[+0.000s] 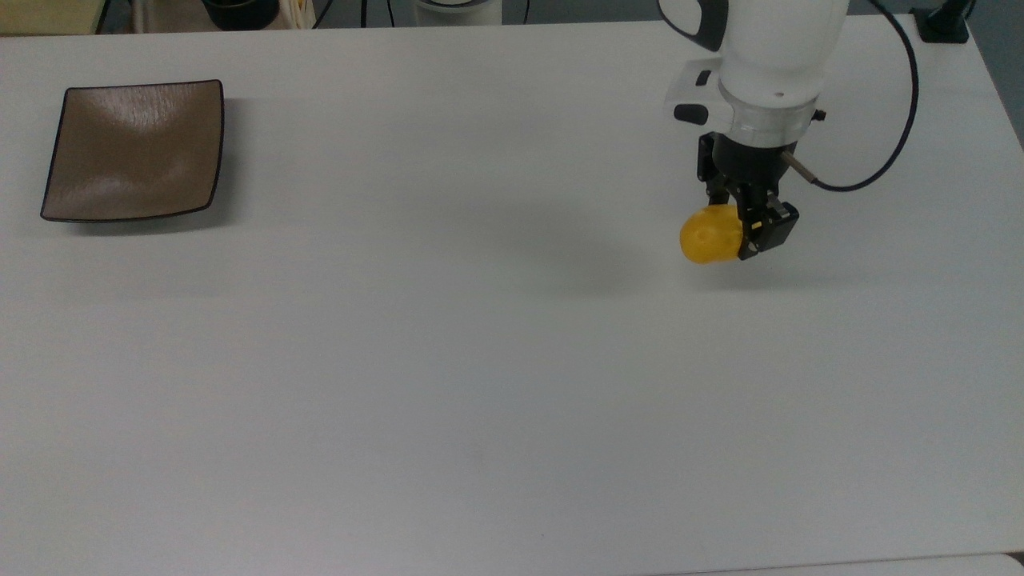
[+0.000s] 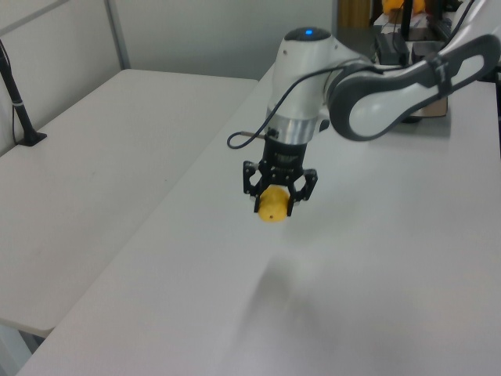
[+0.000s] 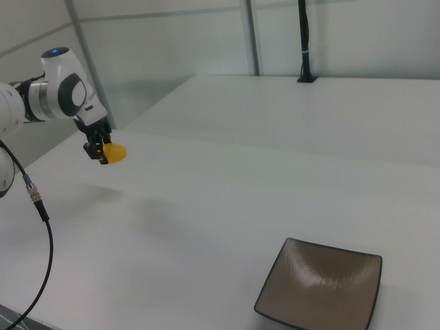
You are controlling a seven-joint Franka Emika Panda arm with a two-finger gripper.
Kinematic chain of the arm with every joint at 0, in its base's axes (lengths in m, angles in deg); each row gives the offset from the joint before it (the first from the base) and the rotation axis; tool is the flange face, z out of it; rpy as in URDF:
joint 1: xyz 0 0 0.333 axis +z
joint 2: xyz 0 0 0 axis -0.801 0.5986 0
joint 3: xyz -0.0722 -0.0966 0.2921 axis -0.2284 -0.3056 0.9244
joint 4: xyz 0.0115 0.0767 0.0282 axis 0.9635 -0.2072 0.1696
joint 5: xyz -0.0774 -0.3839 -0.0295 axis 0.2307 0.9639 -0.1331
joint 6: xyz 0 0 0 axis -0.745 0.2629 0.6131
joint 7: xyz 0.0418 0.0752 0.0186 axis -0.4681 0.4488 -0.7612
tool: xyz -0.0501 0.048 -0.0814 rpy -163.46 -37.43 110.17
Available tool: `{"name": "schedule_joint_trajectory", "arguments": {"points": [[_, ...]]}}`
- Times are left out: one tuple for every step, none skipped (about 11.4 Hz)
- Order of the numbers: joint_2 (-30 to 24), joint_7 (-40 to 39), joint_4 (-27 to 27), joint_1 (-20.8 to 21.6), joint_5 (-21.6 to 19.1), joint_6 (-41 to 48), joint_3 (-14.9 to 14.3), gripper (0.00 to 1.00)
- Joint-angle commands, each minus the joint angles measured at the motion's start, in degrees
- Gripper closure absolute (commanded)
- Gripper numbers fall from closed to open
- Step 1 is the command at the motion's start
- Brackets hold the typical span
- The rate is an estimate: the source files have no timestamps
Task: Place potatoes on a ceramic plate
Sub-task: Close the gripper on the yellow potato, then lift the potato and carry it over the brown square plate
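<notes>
Potato [image 1: 709,235] is pinched between the jaws of the gripper [image 1: 748,228] and hangs clear above the white desk [image 1: 480,360], toward the top view's right. Ceramic plate [image 1: 134,150] sits well apart near the top view's left edge, open desk between them.

Bright, even overhead light; soft shadows on the white table [image 1: 448,384], plate [image 1: 132,152] glossy with glare.
</notes>
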Motion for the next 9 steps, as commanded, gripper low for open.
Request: {"name": "schedule_joint_trajectory", "arguments": {"points": [[-8.1,-14.4,-6.4,-2.5,0.5,4.3,-0.4,0.98],[-10.0,-21.9,-7.0,-4.1,0.4,6.1,-0.4,0.98],[-12.3,-28.3,-7.5,-4.9,0.4,8.2,-0.4,0.98],[-14.8,-35.4,-9.0,-5.5,0.6,9.5,-0.4,0.98],[-17.7,-42.3,-10.8,-6.9,0.5,9.6,-0.4,0.98],[-20.3,-49.1,-12.7,-8.3,0.5,9.7,-0.4,0.98],[-22.0,-55.9,-13.1,-9.8,0.5,11.8,-0.4,0.98],[-23.1,-61.1,-12.9,-12.2,0.5,14.5,-0.4,0.98],[-25.0,-66.9,-13.0,-14.2,0.5,15.4,-0.4,0.98]]}}
